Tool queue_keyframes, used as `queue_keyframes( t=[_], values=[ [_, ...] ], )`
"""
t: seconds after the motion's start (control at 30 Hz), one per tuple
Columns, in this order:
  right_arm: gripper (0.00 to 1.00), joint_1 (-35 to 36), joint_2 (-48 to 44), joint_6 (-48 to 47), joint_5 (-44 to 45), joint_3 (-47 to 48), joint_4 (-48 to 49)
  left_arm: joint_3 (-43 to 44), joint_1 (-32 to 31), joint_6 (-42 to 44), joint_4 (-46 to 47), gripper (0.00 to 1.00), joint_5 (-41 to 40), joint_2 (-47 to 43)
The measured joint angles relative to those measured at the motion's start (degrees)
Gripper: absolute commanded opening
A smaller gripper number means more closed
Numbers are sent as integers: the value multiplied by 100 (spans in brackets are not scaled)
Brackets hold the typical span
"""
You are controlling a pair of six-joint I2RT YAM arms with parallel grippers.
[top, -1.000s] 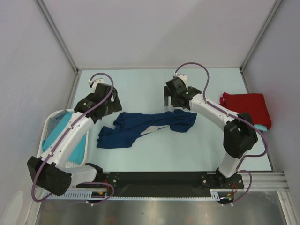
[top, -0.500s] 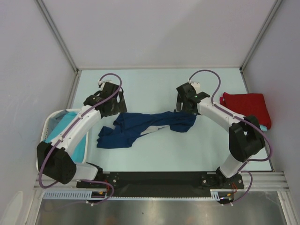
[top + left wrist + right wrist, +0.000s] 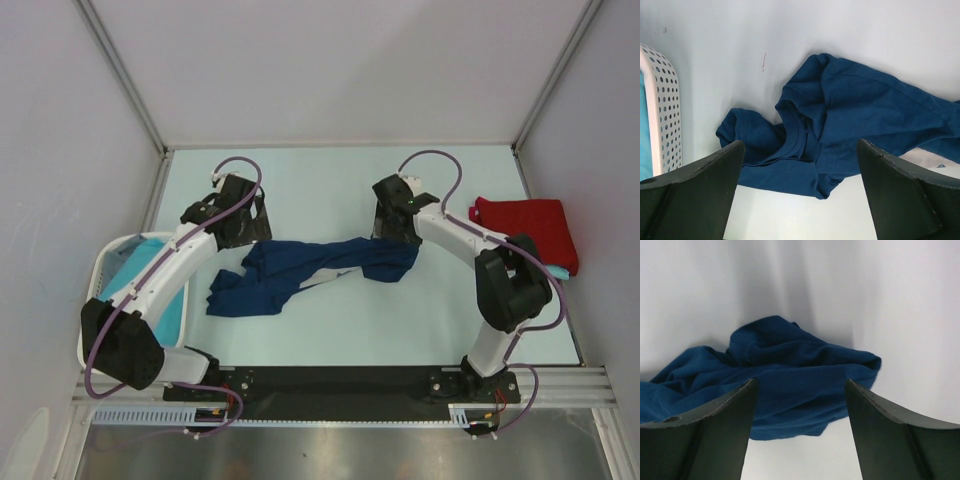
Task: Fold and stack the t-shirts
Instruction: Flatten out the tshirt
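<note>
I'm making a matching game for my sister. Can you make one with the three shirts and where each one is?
Things
1. blue shirt
2. red shirt
3. turquoise shirt

Places
A. inside the white basket
B. crumpled in the middle of the table
C. folded at the table's right edge

Pairs: 1-B, 2-C, 3-A

Left pincer (image 3: 247, 230) stayed above the crumpled navy blue cloth t-shirt (image 3: 300, 266)'s 10 o'clock end. Right pincer (image 3: 395, 230) shifted to its 2 o'clock end.
</note>
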Motion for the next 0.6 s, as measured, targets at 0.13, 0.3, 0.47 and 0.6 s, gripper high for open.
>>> queue_keyframes(
  t=[0.13,0.3,0.47,0.6],
  values=[
    [73,0,256,4,-87,140,107,-2,0,-2,2,99,35,0],
    [60,-2,492,7,-105,236,160,-37,0,0,26,99,70,0],
    [45,-7,608,9,-162,374,249,-74,0,31,33,98,81,0],
    [35,-7,605,24,-164,385,282,-109,0,44,37,98,81,-2]
  ],
)
